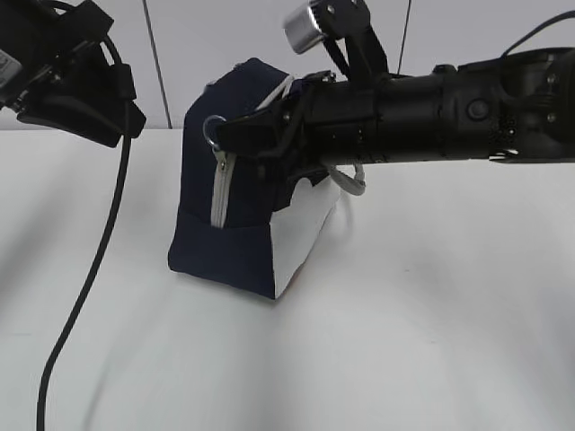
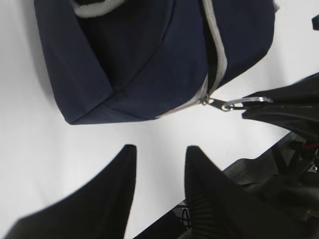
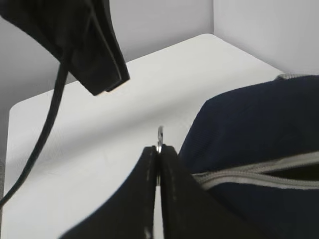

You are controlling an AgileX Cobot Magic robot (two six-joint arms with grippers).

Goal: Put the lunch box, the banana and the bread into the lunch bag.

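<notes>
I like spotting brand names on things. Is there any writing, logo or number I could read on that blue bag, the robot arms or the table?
None can be read.
Lunch bag: plain navy and white fabric, no label showing.
Right gripper, pinching the zipper ring: plain black.
Left gripper: plain black.
Table: bare white.

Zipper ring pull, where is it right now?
The zipper ring pull is pinched in the right gripper at the lunch bag end nearest the left arm.

Lunch bag (image 2: 149, 59) cropped at the frame's right and bottom — interior unseen; ring pull (image 3: 160, 135) mostly hidden between closed jaws.
</notes>
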